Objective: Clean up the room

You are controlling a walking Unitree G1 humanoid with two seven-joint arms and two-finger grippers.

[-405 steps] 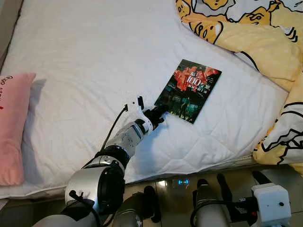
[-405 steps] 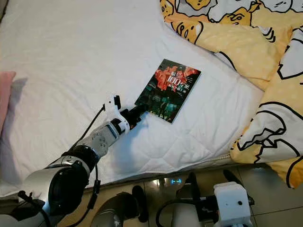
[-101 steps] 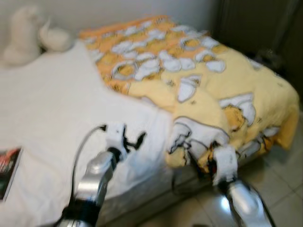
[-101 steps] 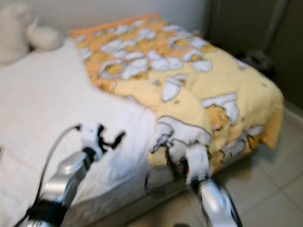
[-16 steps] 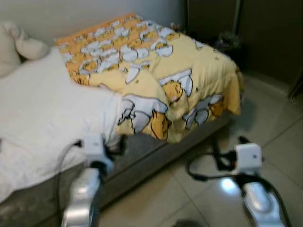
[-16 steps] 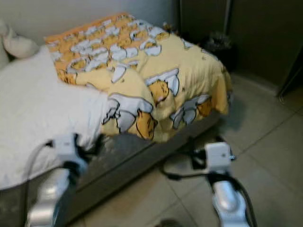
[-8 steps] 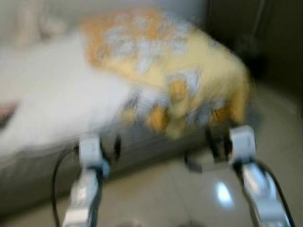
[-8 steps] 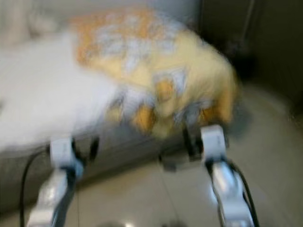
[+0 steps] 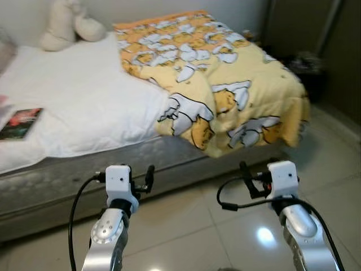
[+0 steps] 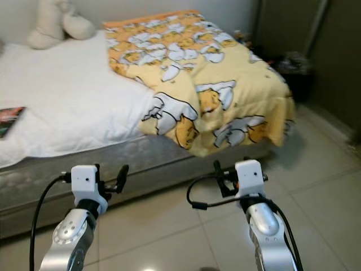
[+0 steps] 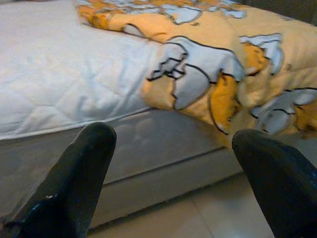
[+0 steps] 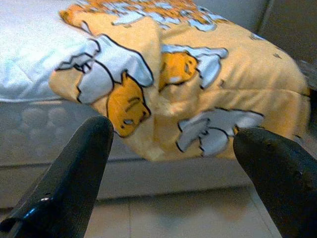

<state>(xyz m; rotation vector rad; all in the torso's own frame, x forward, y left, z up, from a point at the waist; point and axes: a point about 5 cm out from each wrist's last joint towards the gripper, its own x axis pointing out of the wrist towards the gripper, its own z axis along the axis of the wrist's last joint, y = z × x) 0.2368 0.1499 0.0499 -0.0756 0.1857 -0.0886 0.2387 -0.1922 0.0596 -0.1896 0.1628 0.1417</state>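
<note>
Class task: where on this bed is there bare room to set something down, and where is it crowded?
Free: the white sheet between the book and the yellow quilt. Crowded: the quilt's half, and the corner with the plush toy.

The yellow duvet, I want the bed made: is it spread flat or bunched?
Bunched. The yellow duvet lies heaped over the bed's right part, one corner hanging off the mattress edge.

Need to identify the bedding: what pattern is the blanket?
Yellow blanket with white-and-orange cartoon characters; clearest in the left eye view.
</note>
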